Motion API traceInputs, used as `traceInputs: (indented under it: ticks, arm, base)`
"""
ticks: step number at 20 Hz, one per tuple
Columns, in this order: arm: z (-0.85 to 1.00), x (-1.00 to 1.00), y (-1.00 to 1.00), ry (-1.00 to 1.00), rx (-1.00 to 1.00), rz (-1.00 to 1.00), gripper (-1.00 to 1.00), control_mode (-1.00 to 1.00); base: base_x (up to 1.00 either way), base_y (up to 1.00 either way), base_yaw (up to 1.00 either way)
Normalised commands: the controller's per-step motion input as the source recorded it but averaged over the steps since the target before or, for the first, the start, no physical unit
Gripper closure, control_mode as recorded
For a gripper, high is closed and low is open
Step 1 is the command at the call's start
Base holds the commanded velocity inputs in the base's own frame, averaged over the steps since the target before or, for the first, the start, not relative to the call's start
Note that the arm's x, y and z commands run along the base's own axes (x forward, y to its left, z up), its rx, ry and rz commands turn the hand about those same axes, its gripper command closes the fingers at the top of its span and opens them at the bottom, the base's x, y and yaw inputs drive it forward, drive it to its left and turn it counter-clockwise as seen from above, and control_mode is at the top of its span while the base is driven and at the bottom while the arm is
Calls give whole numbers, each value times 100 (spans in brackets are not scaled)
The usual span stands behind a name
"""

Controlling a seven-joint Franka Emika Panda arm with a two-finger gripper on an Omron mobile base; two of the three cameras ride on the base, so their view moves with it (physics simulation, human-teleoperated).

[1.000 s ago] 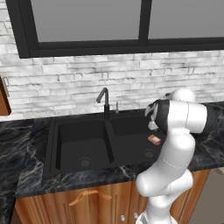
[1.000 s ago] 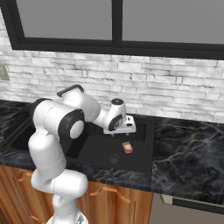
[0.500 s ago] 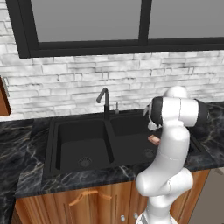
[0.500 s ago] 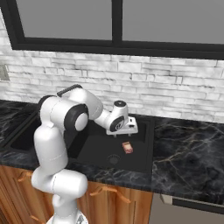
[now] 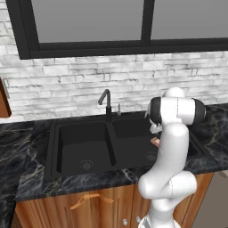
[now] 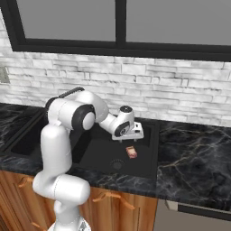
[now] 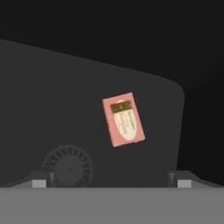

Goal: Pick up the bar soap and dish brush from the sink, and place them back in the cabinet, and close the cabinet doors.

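Gripper [image 6: 133, 138] over sink [image 6: 149, 149], jaws wide, empty.
Soap [image 7: 124, 119] flat on basin floor beside drain [image 7: 68, 165].

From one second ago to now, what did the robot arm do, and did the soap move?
The arm folded in closer to its base and its tool swung down over the right basin of the sink, ending right above the bar soap. The tool stayed open and took hold of nothing. The soap lay where it was on the basin floor near the drain, and the faucet stayed put.
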Motion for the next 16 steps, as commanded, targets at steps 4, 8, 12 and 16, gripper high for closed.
traceInputs:
  ticks: [4, 8, 12, 16]
  arm:
    - [-20, 20, -3, 0, 0, 0, -100, -100]
    - [-20, 21, -1, 0, 0, 0, -100, -100]
    - [-20, 18, -4, 0, 0, 0, -100, -100]
    - [-21, 9, -6, 0, 0, 1, -100, -100]
  base:
    - [0, 0, 0]
    - [0, 0, 0]
    - [0, 0, 0]
    - [0, 0, 0]
